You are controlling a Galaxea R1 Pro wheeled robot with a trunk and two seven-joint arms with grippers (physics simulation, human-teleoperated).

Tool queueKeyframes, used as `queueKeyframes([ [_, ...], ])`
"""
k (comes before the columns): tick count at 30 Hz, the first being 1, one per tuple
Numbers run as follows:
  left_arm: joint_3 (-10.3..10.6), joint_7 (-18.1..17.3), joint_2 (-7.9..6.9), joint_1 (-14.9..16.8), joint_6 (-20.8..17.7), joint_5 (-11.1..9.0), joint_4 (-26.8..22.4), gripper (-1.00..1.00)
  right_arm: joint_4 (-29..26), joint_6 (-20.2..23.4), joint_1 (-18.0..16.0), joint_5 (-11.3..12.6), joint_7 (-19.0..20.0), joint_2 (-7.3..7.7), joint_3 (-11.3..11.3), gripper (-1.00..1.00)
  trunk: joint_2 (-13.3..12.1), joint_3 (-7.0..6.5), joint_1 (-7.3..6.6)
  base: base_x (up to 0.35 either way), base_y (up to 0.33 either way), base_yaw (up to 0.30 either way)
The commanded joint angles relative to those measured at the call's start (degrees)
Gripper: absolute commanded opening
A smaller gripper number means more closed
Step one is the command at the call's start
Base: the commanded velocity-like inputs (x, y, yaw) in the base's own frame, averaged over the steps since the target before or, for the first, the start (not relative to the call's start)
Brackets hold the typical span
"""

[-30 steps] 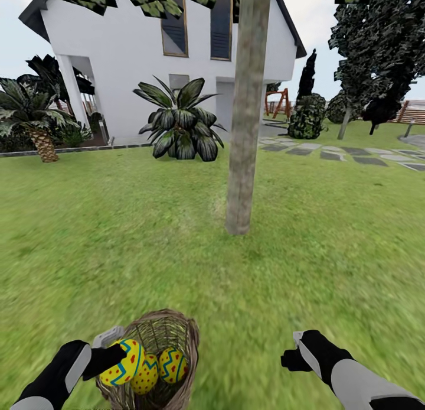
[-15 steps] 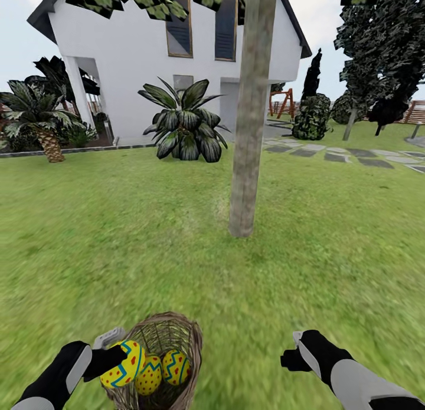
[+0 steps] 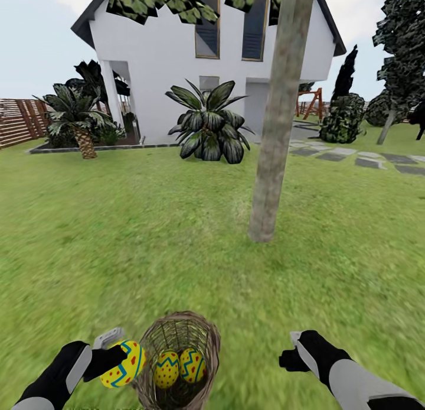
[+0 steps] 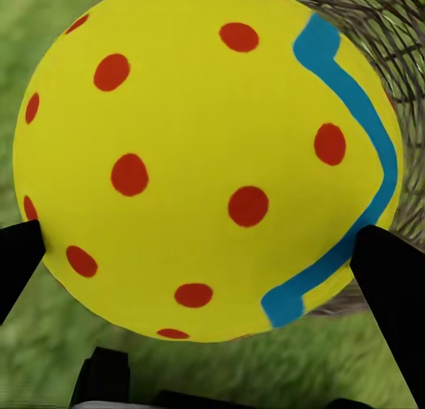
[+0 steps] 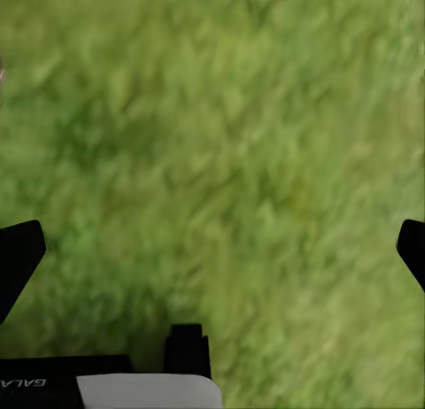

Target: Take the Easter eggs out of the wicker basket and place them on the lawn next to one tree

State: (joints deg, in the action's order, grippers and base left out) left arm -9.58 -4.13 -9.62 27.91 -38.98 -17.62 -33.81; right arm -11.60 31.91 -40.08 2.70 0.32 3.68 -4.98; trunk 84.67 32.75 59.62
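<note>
One egg (image 3: 122, 363) found clamped in left gripper (image 3: 115, 358), just beside wicker basket (image 3: 178, 363). Two eggs (image 3: 179, 367) noted inside basket. Right gripper (image 3: 293, 358) spread, empty, over lawn (image 3: 147, 238). Tree (image 3: 273, 162) ahead. No egg yet placed.

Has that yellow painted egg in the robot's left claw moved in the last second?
Yes. The yellow egg in the left gripper has drawn leftward, out past the rim of the brown wicker basket, where two other eggs remain.
</note>
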Motion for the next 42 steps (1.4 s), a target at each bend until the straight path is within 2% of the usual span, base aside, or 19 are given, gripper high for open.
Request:
queueKeyframes([
  [1,-0.27,-0.35,0.04,0.04,-0.31,0.22,-0.03,-1.00,-0.10,0.34,0.00,0.28,0.00,-0.16,-0.47,1.00,-0.39,-0.13,-0.23,0.000,0.000,0.259],
  [5,-0.27,-0.35,0.04,0.05,-0.31,0.22,-0.03,-1.00,-0.09,0.32,0.00,0.21,-0.05,-0.64,-0.47,1.00,-1.99,-0.85,-1.11,0.000,0.000,0.260],
  [42,-0.49,-0.42,-0.27,0.04,-0.31,0.14,-0.11,-1.00,-0.09,0.34,0.00,0.22,-0.05,-1.13,-0.47,1.00,-16.83,-7.49,-9.23,0.000,0.000,0.284],
])
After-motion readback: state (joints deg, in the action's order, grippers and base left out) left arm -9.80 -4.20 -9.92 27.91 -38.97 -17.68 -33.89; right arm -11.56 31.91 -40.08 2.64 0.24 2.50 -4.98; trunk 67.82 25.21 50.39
